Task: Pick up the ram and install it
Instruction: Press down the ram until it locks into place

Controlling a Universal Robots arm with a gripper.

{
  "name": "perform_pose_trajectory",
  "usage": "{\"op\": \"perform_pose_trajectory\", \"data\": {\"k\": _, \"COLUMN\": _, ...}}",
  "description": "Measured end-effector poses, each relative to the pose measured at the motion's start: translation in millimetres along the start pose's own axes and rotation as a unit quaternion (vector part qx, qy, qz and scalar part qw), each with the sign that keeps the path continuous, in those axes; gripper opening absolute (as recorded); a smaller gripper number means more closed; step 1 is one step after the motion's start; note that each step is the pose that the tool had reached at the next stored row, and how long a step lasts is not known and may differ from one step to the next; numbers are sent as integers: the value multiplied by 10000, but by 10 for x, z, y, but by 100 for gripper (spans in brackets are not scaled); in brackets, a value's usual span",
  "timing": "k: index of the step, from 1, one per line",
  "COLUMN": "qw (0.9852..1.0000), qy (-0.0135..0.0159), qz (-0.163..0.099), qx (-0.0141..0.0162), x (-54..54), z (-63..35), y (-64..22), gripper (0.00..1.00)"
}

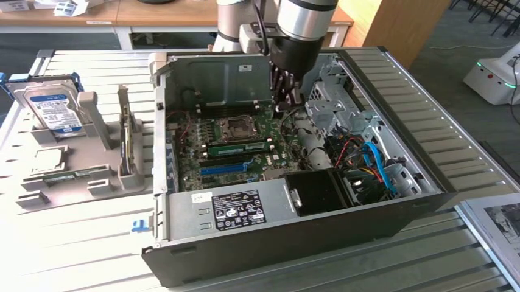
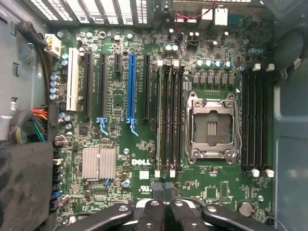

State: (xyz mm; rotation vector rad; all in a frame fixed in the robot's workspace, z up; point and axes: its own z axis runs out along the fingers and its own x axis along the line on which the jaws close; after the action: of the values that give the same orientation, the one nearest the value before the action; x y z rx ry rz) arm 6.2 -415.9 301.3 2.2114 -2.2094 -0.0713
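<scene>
The ram (image 1: pixel 237 148) is a green stick standing in a memory slot on the motherboard (image 1: pixel 203 131), just beside the processor socket (image 1: pixel 237 126). In the wrist view the ram (image 2: pixel 159 120) shows edge-on in the outermost of the black slots next to the socket (image 2: pixel 211 126). My gripper (image 1: pixel 284 109) hangs inside the open case, above the board and to the exterior view's right of the socket. Its dark fingertips (image 2: pixel 163 188) are pressed together with nothing between them, a little beyond the end of the slot row.
The black computer case (image 1: pixel 325 237) lies open on a slatted table. Cables and a drive cage (image 1: pixel 341 109) crowd the exterior view's right of the board. A grey parts holder (image 1: pixel 106 152) to the left carries a hard drive (image 1: pixel 50 106), a silver processor (image 1: pixel 47 159) and another stick (image 1: pixel 126 143).
</scene>
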Motion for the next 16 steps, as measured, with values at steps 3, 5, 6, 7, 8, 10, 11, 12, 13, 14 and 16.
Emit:
{"op": "perform_pose_trajectory", "data": {"k": 3, "qw": 10000, "qy": 0, "qz": 0, "qx": 0, "x": 0, "z": 28, "y": -1, "gripper": 10}}
{"op": "perform_pose_trajectory", "data": {"k": 5, "qw": 10000, "qy": 0, "qz": 0, "qx": 0, "x": 1, "z": 46, "y": -2, "gripper": 10}}
{"op": "perform_pose_trajectory", "data": {"k": 6, "qw": 10000, "qy": 0, "qz": 0, "qx": 0, "x": 1, "z": 55, "y": -2, "gripper": 10}}
{"op": "perform_pose_trajectory", "data": {"k": 7, "qw": 10000, "qy": 0, "qz": 0, "qx": 0, "x": 1, "z": 65, "y": -3, "gripper": 10}}
{"op": "perform_pose_trajectory", "data": {"k": 8, "qw": 10000, "qy": 0, "qz": 0, "qx": 0, "x": 2, "z": 75, "y": -3, "gripper": 10}}
{"op": "perform_pose_trajectory", "data": {"k": 10, "qw": 10000, "qy": 0, "qz": 0, "qx": 0, "x": 2, "z": 100, "y": -4, "gripper": 10}}
{"op": "perform_pose_trajectory", "data": {"k": 11, "qw": 10000, "qy": -1, "qz": 0, "qx": 0, "x": 2, "z": 114, "y": -5, "gripper": 10}}
{"op": "perform_pose_trajectory", "data": {"k": 12, "qw": 10000, "qy": 0, "qz": 0, "qx": 0, "x": 3, "z": 129, "y": -5, "gripper": 10}}
{"op": "perform_pose_trajectory", "data": {"k": 13, "qw": 10000, "qy": 0, "qz": 0, "qx": 0, "x": 3, "z": 143, "y": -6, "gripper": 10}}
{"op": "perform_pose_trajectory", "data": {"k": 14, "qw": 10000, "qy": 0, "qz": 0, "qx": 0, "x": 3, "z": 156, "y": -7, "gripper": 10}}
{"op": "perform_pose_trajectory", "data": {"k": 16, "qw": 10000, "qy": 0, "qz": 0, "qx": 0, "x": 4, "z": 181, "y": -8, "gripper": 10}}
